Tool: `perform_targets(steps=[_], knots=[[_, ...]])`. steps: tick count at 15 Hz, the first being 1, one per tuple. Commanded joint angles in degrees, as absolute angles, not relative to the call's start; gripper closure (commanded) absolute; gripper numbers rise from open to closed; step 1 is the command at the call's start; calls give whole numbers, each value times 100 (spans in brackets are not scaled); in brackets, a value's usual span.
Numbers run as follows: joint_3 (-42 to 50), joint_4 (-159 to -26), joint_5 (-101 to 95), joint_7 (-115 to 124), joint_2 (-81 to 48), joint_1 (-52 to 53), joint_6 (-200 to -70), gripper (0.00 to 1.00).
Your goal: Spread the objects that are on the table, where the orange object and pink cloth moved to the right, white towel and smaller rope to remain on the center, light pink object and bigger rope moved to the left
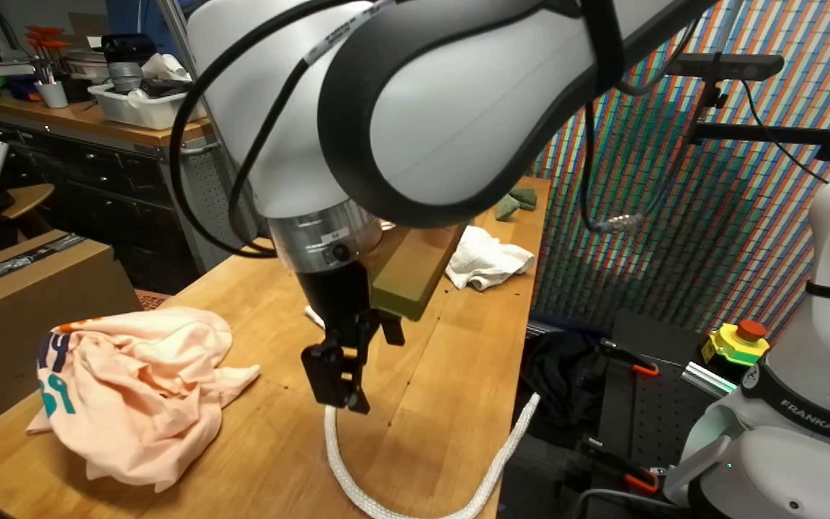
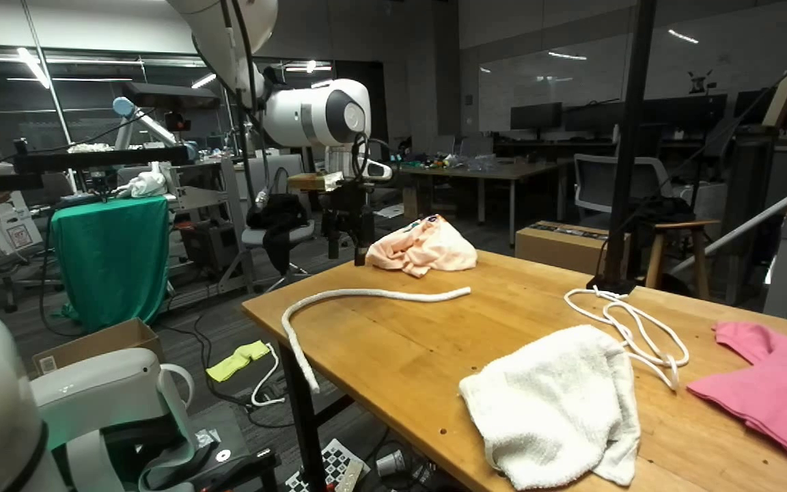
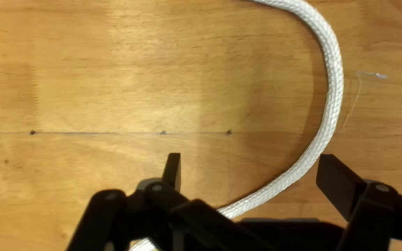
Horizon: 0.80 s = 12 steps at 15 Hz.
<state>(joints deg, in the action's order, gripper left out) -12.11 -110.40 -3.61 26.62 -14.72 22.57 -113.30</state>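
Gripper (image 3: pixel 251 167): jaws spread wide, nothing held; it hangs above the table (image 2: pixel 400 355), the spread presumably meant to leave clearance around what lies below.
Long rope (image 3: pixel 335 76): loose on the table in a broad bend, partly beneath the gripper, one end jutting past the table edge; placement fits the instruction's left group.
Light pink cloth (image 1: pixel 145 396): heaped near the rope, apart from it; judged to share that end as its partner.
White towel (image 2: pixel 550 410): crumpled, well apart from the rope; position consistent with its assigned centre.
Looped cord (image 2: pixel 663 361): just beside the towel, whether touching cannot be told; apparently grouped with it by design.
Pink cloth (image 2: pixel 776 396): past towel and cord, toward the other end from the light pink cloth; reads as the right-hand group.
Orange object: not made out in these views; placement unverified.
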Motion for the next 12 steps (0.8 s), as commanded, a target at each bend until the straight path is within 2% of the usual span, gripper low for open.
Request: perform_targets(steps=[1, 12], knots=[[-1020, -10773, -831, 2713, -1324, 2061, -11051, 0], [-193, -8813, -1506, 2364, -2472, 1175, -10950, 0]])
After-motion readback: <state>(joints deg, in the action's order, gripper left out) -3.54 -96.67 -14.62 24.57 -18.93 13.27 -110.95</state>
